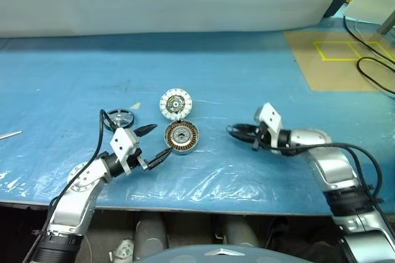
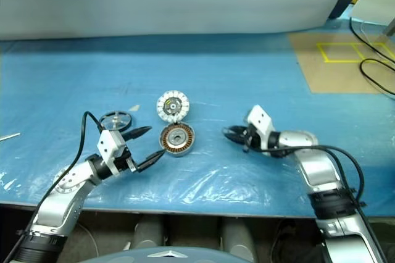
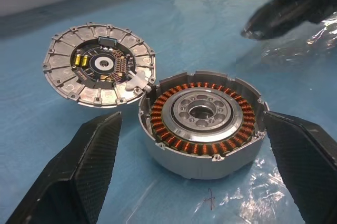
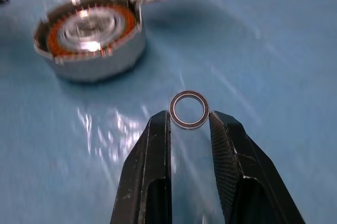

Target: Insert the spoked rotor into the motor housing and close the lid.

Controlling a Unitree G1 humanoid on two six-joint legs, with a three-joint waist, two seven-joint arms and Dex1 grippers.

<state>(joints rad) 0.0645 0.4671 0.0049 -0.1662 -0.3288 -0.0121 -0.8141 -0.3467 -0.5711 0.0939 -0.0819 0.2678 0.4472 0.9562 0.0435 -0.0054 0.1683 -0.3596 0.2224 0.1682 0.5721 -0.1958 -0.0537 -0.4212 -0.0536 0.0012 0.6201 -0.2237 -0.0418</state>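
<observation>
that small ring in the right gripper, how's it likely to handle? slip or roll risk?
The small ring looks like thin, smooth metal held by its rim between the right gripper fingertips, so it could well slip or twist out. Being round, it would probably roll if dropped on edge. Likely stiff and light, given its slim section.

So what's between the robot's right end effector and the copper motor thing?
Just bare blue table cover, seen from the head views, between the right end effector and the motor housing.

Matt silver metal motor housing (image 3: 202, 150), glossy copper windings (image 3: 174, 129).
</observation>
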